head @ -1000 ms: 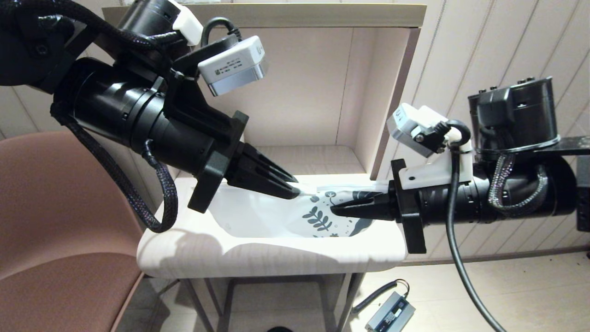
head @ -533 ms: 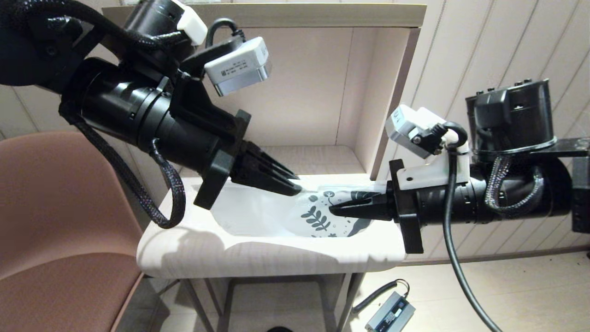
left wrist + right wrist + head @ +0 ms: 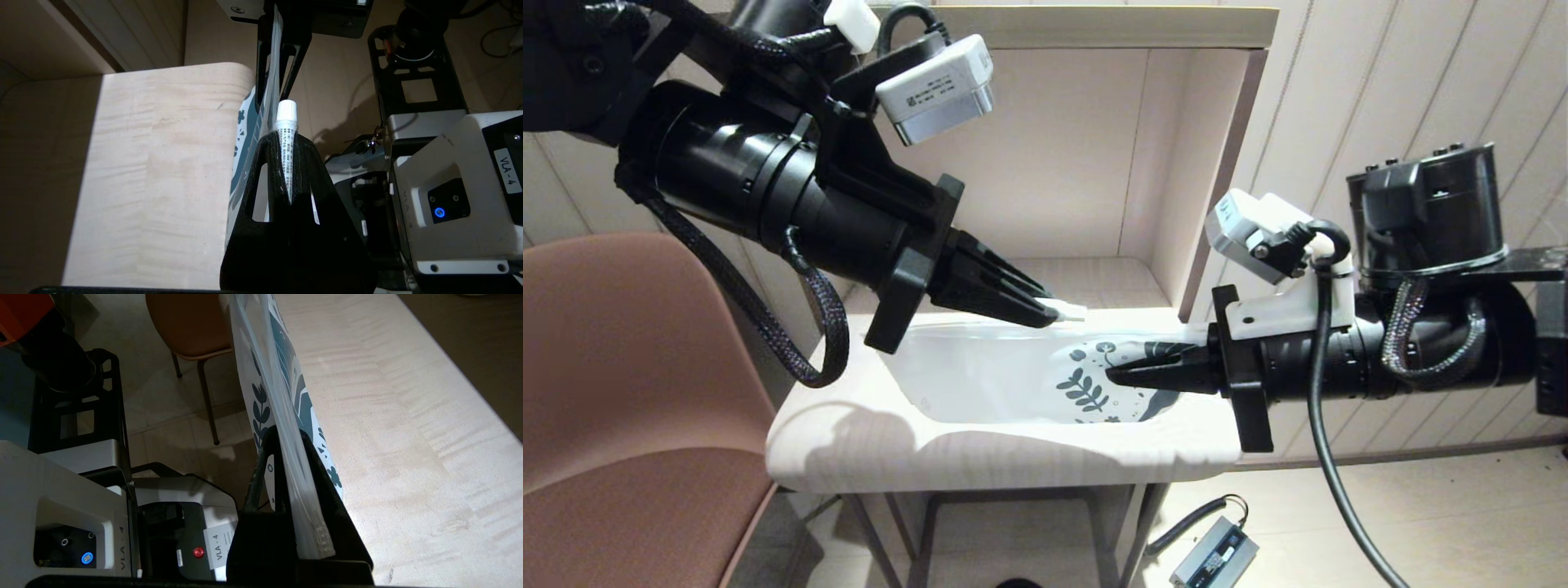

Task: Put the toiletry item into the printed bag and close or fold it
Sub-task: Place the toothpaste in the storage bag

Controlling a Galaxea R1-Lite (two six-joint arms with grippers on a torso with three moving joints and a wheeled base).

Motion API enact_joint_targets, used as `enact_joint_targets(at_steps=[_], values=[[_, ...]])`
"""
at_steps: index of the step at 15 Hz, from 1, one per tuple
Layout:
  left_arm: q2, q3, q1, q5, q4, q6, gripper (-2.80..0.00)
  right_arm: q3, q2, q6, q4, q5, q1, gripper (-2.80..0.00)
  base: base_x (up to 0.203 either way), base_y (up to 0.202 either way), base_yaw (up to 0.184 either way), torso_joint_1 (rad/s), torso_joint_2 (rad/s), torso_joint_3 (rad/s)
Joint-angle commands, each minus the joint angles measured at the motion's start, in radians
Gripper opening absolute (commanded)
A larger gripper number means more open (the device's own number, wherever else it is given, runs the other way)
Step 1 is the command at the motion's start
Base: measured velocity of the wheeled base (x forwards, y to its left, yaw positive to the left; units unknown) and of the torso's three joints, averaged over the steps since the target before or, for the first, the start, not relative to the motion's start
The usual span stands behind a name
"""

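My left gripper (image 3: 1045, 314) is shut on the toiletry item (image 3: 1068, 311), a slim white tube whose cap pokes out past the fingertips, just above the printed bag's upper edge. In the left wrist view the tube (image 3: 286, 134) sits clamped between the black fingers (image 3: 261, 163), with the bag (image 3: 245, 134) edge-on beside it. The printed bag (image 3: 988, 376), white with teal leaves, is held up on edge over the table. My right gripper (image 3: 1115, 376) is shut on its printed end; the right wrist view shows the bag's rim (image 3: 286, 416) pinched in the gripper (image 3: 286, 435).
The pale wooden table (image 3: 980, 457) has an open shelf alcove (image 3: 1062, 163) behind it, with a side wall (image 3: 1217, 180) near my right arm. A brown chair (image 3: 621, 392) stands at the left. A grey power adapter (image 3: 1213, 555) lies on the floor.
My left gripper has risen slightly with the tube, whose white cap now shows above the bag's upper edge. The right gripper keeps hold of the bag and has barely moved.
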Motion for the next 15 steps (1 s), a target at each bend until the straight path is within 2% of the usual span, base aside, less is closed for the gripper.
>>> enact_joint_targets(at_steps=[1,3,15], values=[[0.023,0.006,-0.001,0.001,0.006,0.006,-2.80,0.003,-0.005,-0.002,-0.001,0.003,0.004,-2.80,0.000,0.000,0.000,0.000,0.00,0.000],[0.029,0.006,-0.002,0.028,0.007,0.009,-2.80,0.003,-0.002,-0.002,-0.001,0.003,0.004,-2.80,0.000,0.000,0.000,0.000,0.00,0.000],[0.014,0.071,-0.010,0.036,0.002,0.011,-2.80,-0.014,0.023,0.004,-0.027,0.000,0.003,-2.80,0.000,0.000,0.000,0.000,0.00,0.000]])
